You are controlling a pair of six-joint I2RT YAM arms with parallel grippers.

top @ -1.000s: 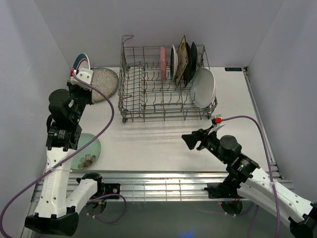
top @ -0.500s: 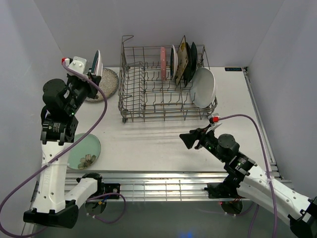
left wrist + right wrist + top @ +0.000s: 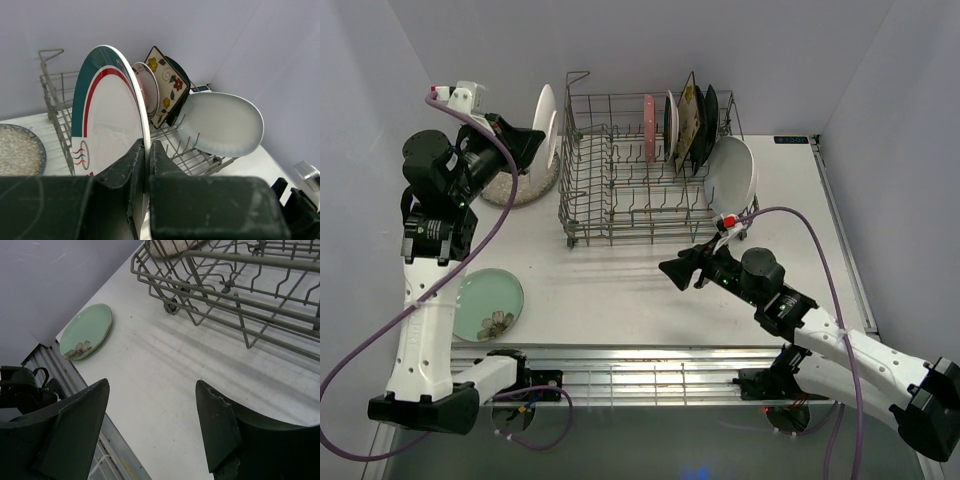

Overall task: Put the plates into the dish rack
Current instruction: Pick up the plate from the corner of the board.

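Left gripper (image 3: 146, 150) jaws pinching the rim of the plate (image 3: 107, 125), which stands on edge above them, rack (image 3: 59, 100) just beyond. Advice: keep it upright, line its lower edge with a free slot, lower slowly. Right gripper (image 3: 152, 400) jaws spread, nothing between them.

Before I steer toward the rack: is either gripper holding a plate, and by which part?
The left gripper pinches the teal-rimmed white plate by its rim, plate upright. The right gripper is open, holding nothing.
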